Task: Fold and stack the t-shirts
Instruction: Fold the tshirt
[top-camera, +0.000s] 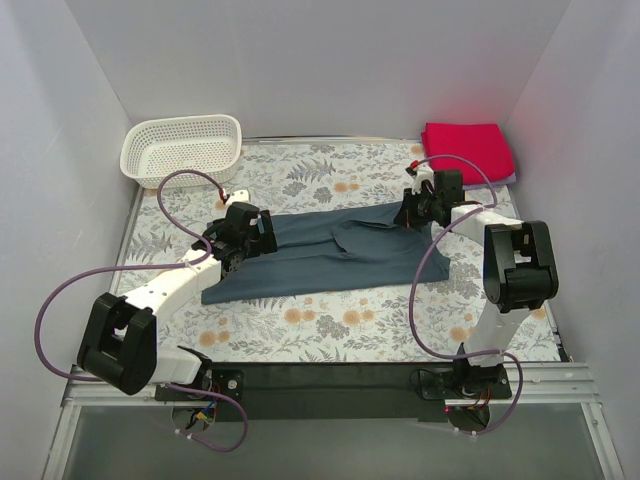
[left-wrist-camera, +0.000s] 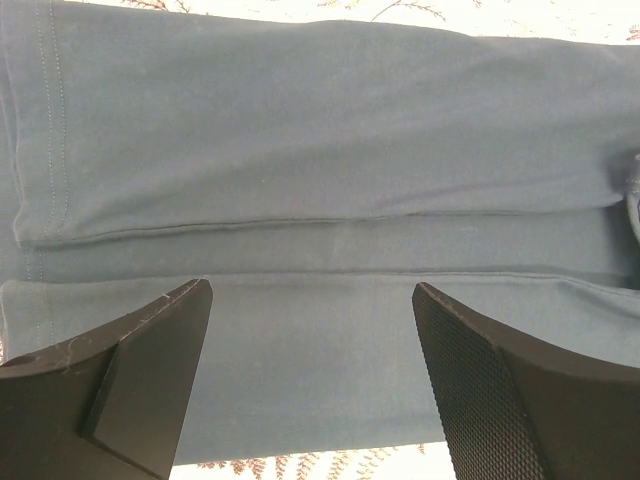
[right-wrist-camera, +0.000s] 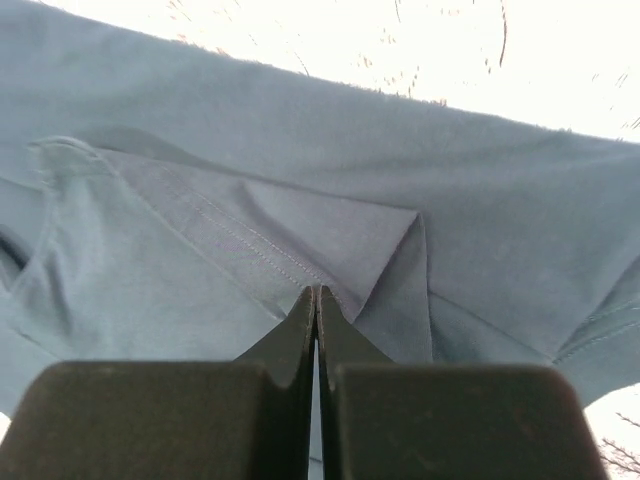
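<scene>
The slate blue-grey t-shirt (top-camera: 330, 262) lies flat across the middle of the table, its long edges folded inward. My left gripper (top-camera: 250, 235) hovers open just above the shirt's left end; in the left wrist view its jaws (left-wrist-camera: 312, 300) stand wide apart over the cloth (left-wrist-camera: 320, 150). My right gripper (top-camera: 410, 212) is at the shirt's right end, shut, and in the right wrist view the tips (right-wrist-camera: 317, 292) pinch a folded sleeve corner of the shirt (right-wrist-camera: 500, 200). The red t-shirt (top-camera: 465, 150) lies folded at the back right on a pale lavender one (top-camera: 513, 176), of which only an edge shows.
A white lattice basket (top-camera: 182, 148) stands at the back left corner. The floral tablecloth (top-camera: 330, 330) is walled in by white panels on three sides. Purple cables loop from both arms over the table.
</scene>
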